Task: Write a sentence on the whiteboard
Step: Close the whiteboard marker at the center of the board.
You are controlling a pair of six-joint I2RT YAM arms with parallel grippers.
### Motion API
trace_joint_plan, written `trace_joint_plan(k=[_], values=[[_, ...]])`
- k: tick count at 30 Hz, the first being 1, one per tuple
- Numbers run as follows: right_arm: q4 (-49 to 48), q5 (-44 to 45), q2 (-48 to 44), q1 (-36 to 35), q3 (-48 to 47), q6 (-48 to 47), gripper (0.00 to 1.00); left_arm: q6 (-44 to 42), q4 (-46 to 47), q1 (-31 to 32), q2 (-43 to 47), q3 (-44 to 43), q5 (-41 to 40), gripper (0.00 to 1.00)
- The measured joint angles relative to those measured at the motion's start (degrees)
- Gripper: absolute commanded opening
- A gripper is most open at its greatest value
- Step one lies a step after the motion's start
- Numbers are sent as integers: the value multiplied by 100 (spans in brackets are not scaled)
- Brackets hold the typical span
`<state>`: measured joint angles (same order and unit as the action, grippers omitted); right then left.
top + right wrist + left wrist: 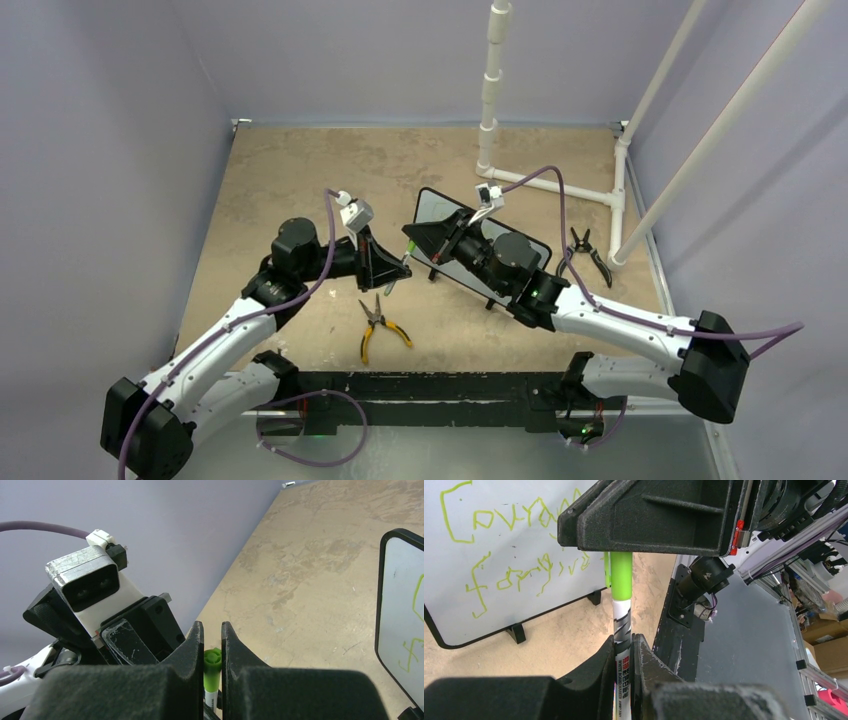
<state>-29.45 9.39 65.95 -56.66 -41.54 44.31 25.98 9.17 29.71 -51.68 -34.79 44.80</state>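
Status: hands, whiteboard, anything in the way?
Left hand shut on marker. Right hand shut on its green cap. Whiteboard standing, sentence in two green rows. Yellow pliers lie clear of it.

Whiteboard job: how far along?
Done: two rows of the green sentence are on the whiteboard. In hand: the left pincer grips the marker and the right pincer is closed on its green cap. Remaining: probably just capping and putting the marker down.
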Motion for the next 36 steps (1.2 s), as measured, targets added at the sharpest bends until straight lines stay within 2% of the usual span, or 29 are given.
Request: trace_joint_plan(k=[30, 32, 36], values=[[568, 85, 48, -282, -313, -238, 0, 232, -118, -9, 140, 94, 140, 0], [750, 203, 15, -337, -413, -299, 9, 190, -94, -15, 114, 94, 179, 0], [1248, 367, 11, -444, -741, -492, 37, -24, -68, -31, 98, 92, 219, 0]])
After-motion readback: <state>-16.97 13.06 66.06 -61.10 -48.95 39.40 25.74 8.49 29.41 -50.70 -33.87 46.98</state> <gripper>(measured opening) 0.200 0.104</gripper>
